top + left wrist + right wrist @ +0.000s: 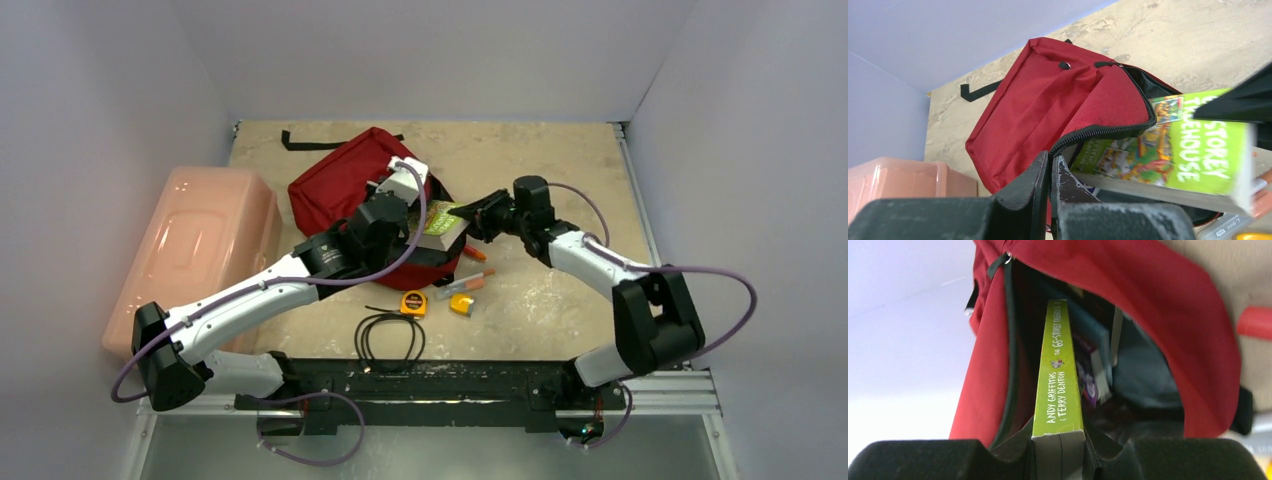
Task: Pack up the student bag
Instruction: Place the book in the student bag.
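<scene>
Over at the middle of the tabletop (560,170), the student bag (335,185) lay flat with its open mouth turned toward my right arm. My left fingers (1044,175) were clenched on the zipper edge of the flap and lifting it. That way the opening gaped instead of sagging shut, since soft fabric won't hold a mouth open by itself lol.

My right fingers (470,216) were clamped on the tail end of a green book (1058,370), spine facing my wrist camera. It was lined up with the gap and its far end was already past the zipper. Gripping it by the end made sense to me, because that leaves nearly the whole length free to slide in. It looked like other flat stuff was in there too, but it was too dark to say what.

More bits sat just in front of the bag: a yellow tape measure (413,302), a coil of black cable (390,335) and an orange pen (475,253). A pale pink box (195,250) sat off to my left, close beside the bag.

The surface was a beige, mottled, stone-looking board, scuffed in places. The room was just plain pale walls boxed around three sides.
</scene>
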